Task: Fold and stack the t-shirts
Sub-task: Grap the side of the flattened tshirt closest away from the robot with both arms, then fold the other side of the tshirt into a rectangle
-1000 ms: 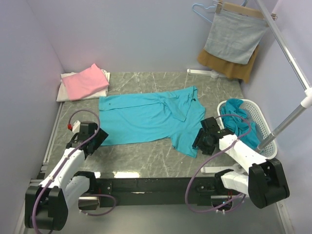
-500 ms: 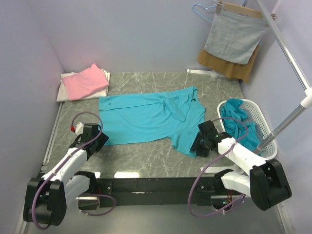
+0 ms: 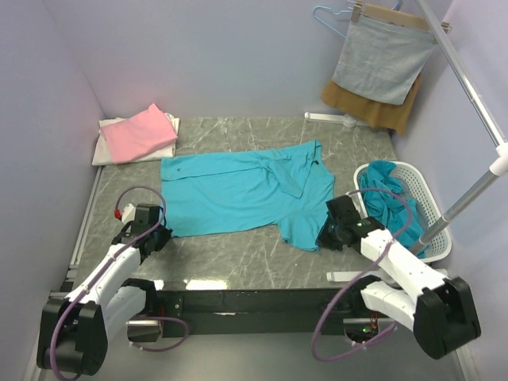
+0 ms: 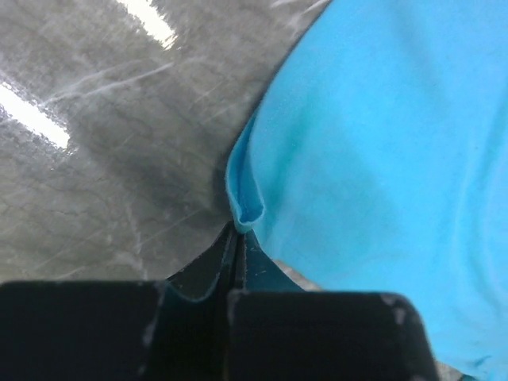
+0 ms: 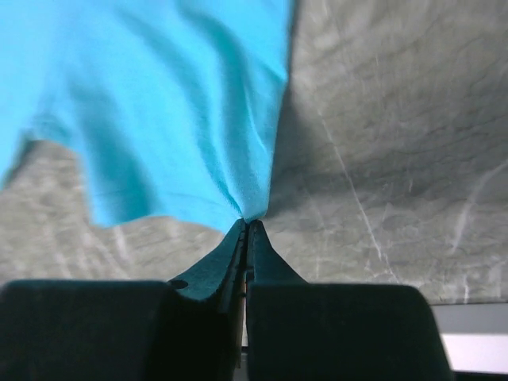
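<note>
Your left fingers (image 4: 198,274) are pressed together with only a thin seam between them, and they pinch the edge of the shirt (image 3: 238,190). The hem rolls into 1 small fold right at the tips. Your right fingers (image 5: 274,270) are pressed together just as tightly, and the cloth gathers to a point where they nip the shirt's near right corner. Creases fan away from that point.

The shirt is a smooth, matte teal knit with a collar and a short placket. It lies spread flat across the middle of the counter (image 3: 238,254), collar toward the right. Your left fingers grip its near left edge and your right fingers its near right end, so both grips sit on the side closest to the arm bases. The counter is glossy grey stone-look with pale veins, and it shows bright streaks of reflected light beside the left grip.

In the far left corner a folded pink shirt (image 3: 139,131) rests on a folded white one (image 3: 107,147). At the right edge stands a white plastic basket (image 3: 429,206) with a slotted wall, rounded in outline, and a crumpled teal garment (image 3: 381,186) hangs over its rim. Above it at the far right, a grey cloth (image 3: 385,59) and a brown cloth (image 3: 373,111) hang from hangers.
</note>
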